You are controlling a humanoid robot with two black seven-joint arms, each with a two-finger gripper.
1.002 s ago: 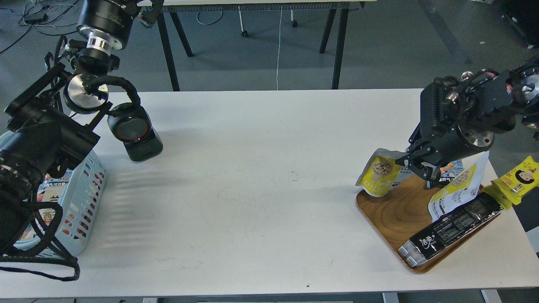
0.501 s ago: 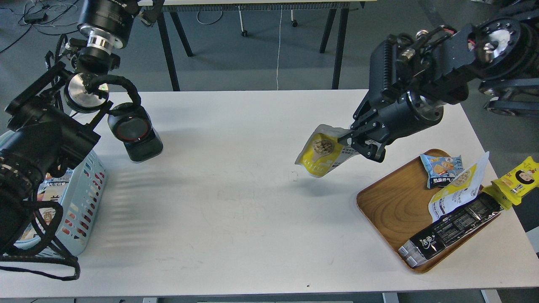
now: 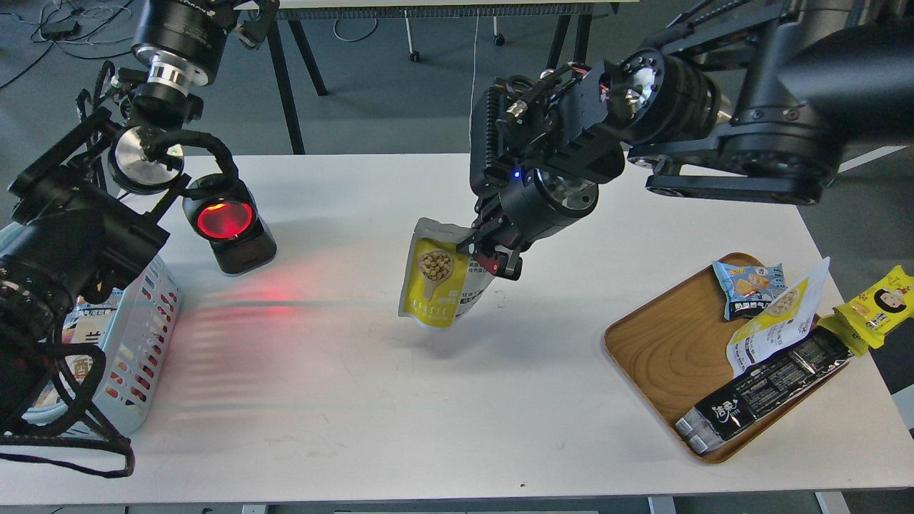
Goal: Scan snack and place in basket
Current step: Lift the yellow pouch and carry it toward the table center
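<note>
Our light blue slotted plastic basket (image 3: pixel 146 335) at the tabletop's (image 3: pixel 357 400) left edge held printed packets (partly hidden). Our right gripper's (image 3: pixel 489 255) jaws were clamped on the small yellow-fronted pouch (image 3: pixel 437 275), hanging above mid-tabletop. Left jaws: we couldn't tell.

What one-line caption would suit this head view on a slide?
Right gripper carries the yellow stand-up snack pouch above the white table toward a red-glowing black scanner.

Lab — loose floor cables (image 3: pixel 61 28), white table (image 3: pixel 428 400)
</note>
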